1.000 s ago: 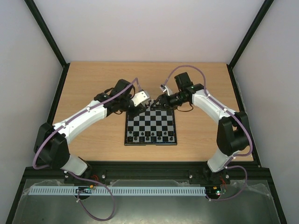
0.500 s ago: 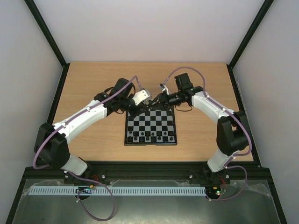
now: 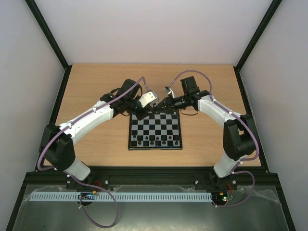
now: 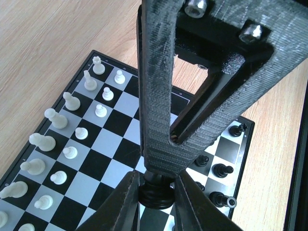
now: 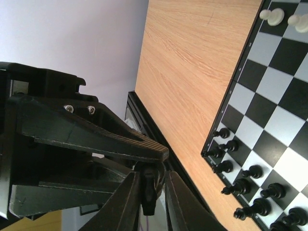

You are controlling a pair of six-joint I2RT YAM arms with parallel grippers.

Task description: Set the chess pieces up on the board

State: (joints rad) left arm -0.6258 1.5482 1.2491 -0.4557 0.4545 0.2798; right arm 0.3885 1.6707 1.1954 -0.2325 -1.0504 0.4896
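Note:
The board [image 3: 155,131] lies mid-table. Both grippers meet just above its far edge. My left gripper [image 4: 156,192] is shut on the round base of a black chess piece [image 4: 156,196]. My right gripper [image 5: 150,192] is shut on the upper part of that same black piece [image 5: 150,198]. In the top view the left gripper [image 3: 150,109] and the right gripper [image 3: 161,106] nearly touch, and the piece is hidden between them. White chess pieces [image 4: 50,139] fill two rows on one side of the board. Black chess pieces [image 4: 221,169] stand along the opposite side.
The right gripper's ribbed fingers [image 4: 156,96] cross the left wrist view and cover the board's middle. Bare wooden table [image 3: 96,82] surrounds the board. A black frame [image 3: 62,96] edges the table, with pale walls beyond it.
My right gripper's jaws have closed from open onto the black piece held by the left gripper. The left gripper has shifted slightly toward the right gripper.

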